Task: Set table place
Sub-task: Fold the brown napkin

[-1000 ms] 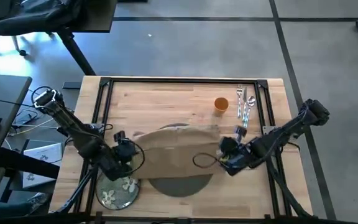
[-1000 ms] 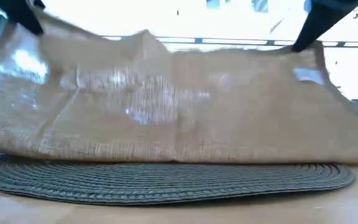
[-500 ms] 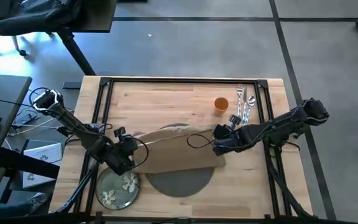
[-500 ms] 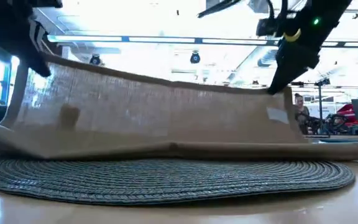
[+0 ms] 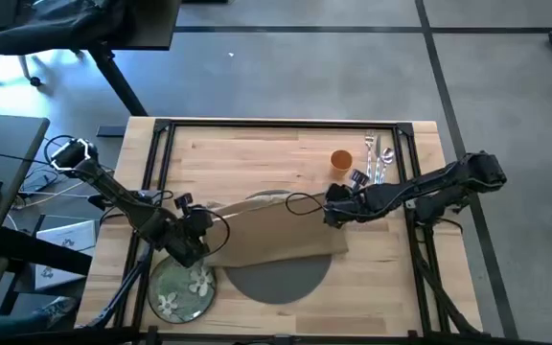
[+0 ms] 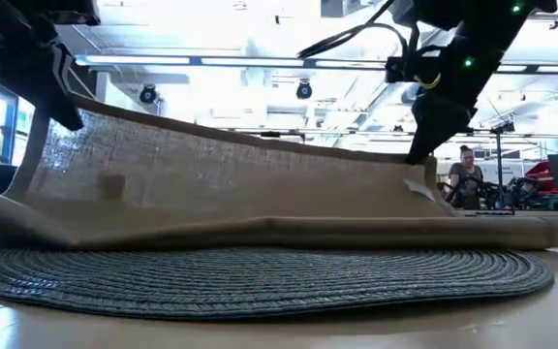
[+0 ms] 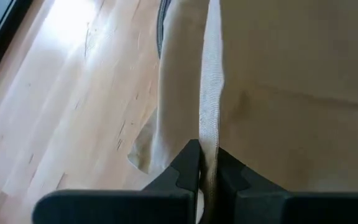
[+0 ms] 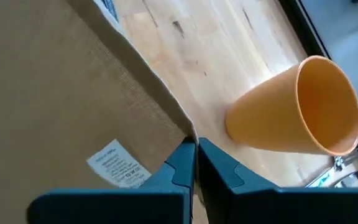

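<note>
Here each hand, left hand (image 7: 205, 163) and right hand (image 8: 196, 157), pinches an opposite napkin (image 5: 276, 230) edge.

You see the napkin (image 5: 278, 230) is coarse, matt tan cloth; the placemat (image 6: 260, 281) is ribbed, woven grey; the table (image 5: 257, 158) is smooth pale wood; the cup (image 8: 297, 109) looks smooth matt orange plastic.

Lighting: bright and even from overhead; ceiling light strips (image 6: 260, 60) blow out to white glare in the low view, leaving both arms as dark silhouettes. Shadows on the table (image 5: 257, 153) soft and short; napkin (image 6: 260, 194) weave sharp, far room slightly soft.
</note>
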